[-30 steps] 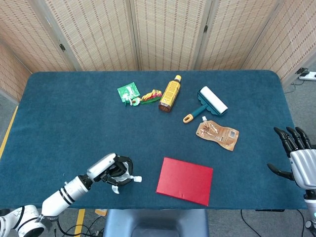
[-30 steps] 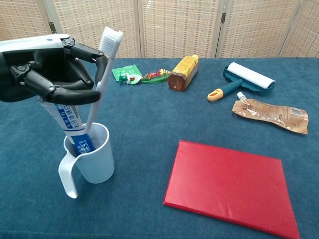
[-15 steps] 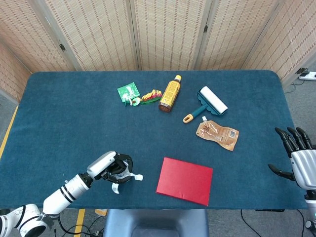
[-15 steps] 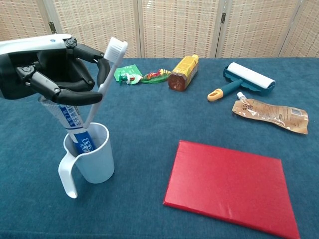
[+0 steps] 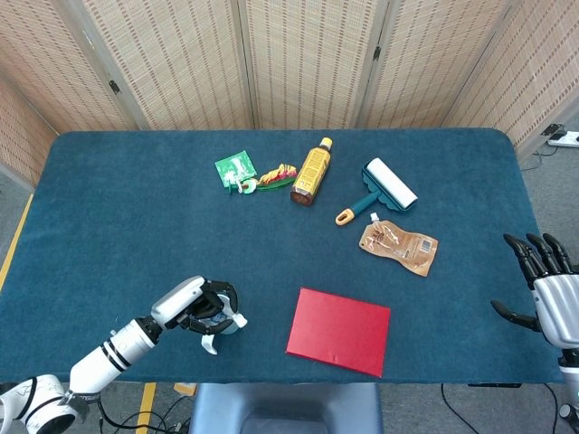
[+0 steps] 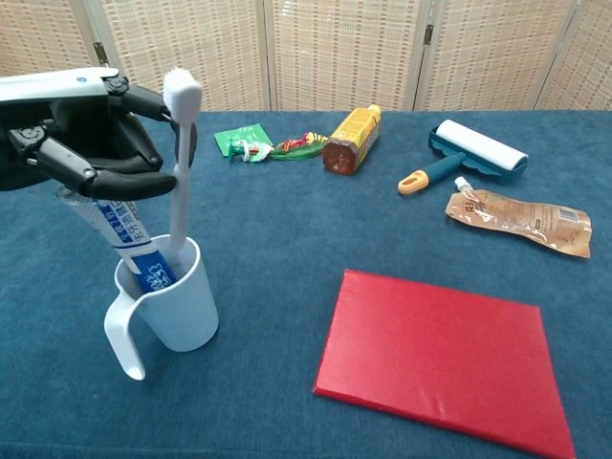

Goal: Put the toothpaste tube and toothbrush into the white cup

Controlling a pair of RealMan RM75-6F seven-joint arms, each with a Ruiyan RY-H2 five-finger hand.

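The white cup stands near the front left of the table, its handle toward the front; the head view shows it partly under my hand. In it, a blue and white toothpaste tube leans left. A white toothbrush stands nearly upright in the cup, bristles on top. My left hand hangs just above the cup and pinches the brush handle between its fingers; the hand hides the tube's top. At the table's right edge my right hand is held open, its fingers spread, holding nothing.
A red book lies flat to the right of the cup. Along the back lie a green packet, a colourful wrapper, a yellow bottle, a teal lint roller and a brown pouch.
The toothbrush has swung from leaning right to nearly upright in the cup. My left hand and the cup have shifted slightly left. The right hand has not moved.
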